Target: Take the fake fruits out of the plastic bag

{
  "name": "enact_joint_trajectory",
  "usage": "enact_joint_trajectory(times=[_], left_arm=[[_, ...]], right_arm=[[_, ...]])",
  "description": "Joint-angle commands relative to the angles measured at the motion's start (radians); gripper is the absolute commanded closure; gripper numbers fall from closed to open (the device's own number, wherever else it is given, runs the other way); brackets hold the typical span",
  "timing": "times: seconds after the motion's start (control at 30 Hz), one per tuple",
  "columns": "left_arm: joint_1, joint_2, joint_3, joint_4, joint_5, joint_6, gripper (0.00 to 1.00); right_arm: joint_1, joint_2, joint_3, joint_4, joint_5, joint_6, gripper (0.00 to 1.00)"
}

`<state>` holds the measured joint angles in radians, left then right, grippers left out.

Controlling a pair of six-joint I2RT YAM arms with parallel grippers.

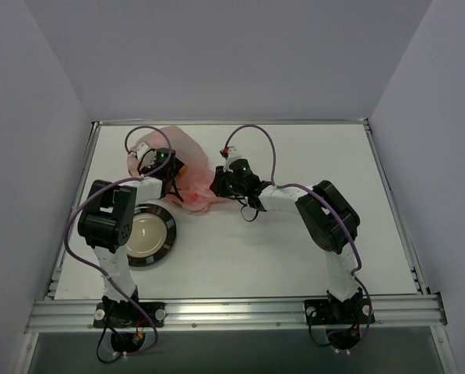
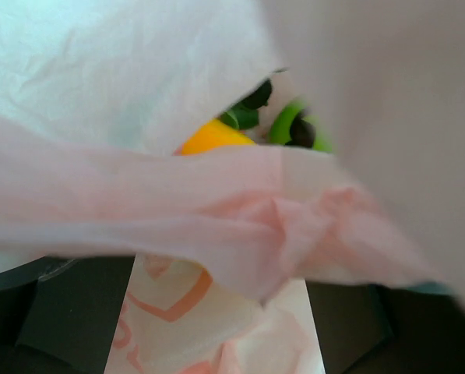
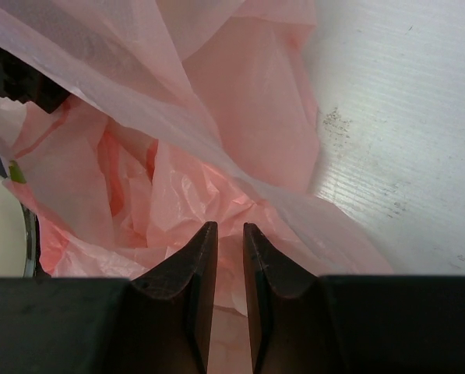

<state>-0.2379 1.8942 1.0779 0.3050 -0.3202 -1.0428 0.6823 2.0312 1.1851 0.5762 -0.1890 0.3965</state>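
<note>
Though under plastic bag (image 2: 216, 210), fake fruits (image 2: 213, 139) half-seen; right end effector (image 3: 224, 234) pinching film, left end effector (image 1: 174, 173): grip indiscernible.

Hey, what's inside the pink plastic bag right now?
Through the opening of the pink bag, the left wrist view shows an orange-yellow fruit and a lime-green fruit with dark marks beside it. Crumpled film covers the rest, so any other pieces inside cannot be seen.

The bag (image 1: 187, 148) lies on the table (image 1: 294, 257) between the two claws. Its film is caught between the fingers of the right claw (image 3: 224, 230) and drapes across the left claw (image 2: 220, 312). Ahead of the left claw, inside the bag, sits one fruit (image 2: 213, 138), with a second fruit (image 2: 294, 128) to its right. The plate (image 1: 170, 230) lies behind the left claw.
</note>
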Motion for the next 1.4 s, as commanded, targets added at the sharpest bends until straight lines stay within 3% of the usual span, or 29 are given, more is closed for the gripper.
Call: enact_joint_trajectory(times=[0.0, 0.3, 0.33, 0.37, 0.57, 0.77, 1.07, 1.37], left_arm=[[0.018, 0.019, 0.068, -0.006, -0.062, -0.068, 0.19], [0.034, 0.068, 0.09, 0.029, -0.08, -0.1, 0.25], [0.034, 0.066, 0.076, 0.037, -0.083, -0.1, 0.3], [0.034, 0.062, 0.065, 0.064, -0.083, -0.1, 0.41], [0.038, 0.02, -0.008, 0.137, -0.034, -0.085, 0.7], [0.035, -0.112, -0.107, 0.178, 0.03, -0.077, 0.79], [0.061, -0.251, -0.21, 0.224, 0.258, -0.074, 0.95], [0.137, -0.322, -0.265, 0.276, 0.581, -0.144, 0.98]], right_arm=[[0.005, -0.008, 0.008, 0.039, -0.027, 0.008, 0.84], [0.0, -0.014, 0.005, 0.042, -0.04, 0.007, 0.84], [0.0, -0.014, 0.005, 0.042, -0.04, 0.007, 0.84], [-0.001, -0.014, 0.004, 0.042, -0.043, 0.008, 0.84], [-0.012, -0.028, -0.002, 0.042, -0.043, 0.005, 0.84], [-0.013, -0.051, -0.01, 0.04, -0.036, 0.002, 0.84], [-0.012, -0.069, -0.021, 0.037, -0.015, -0.01, 0.84], [-0.013, -0.094, -0.03, 0.042, -0.01, -0.015, 0.84]])
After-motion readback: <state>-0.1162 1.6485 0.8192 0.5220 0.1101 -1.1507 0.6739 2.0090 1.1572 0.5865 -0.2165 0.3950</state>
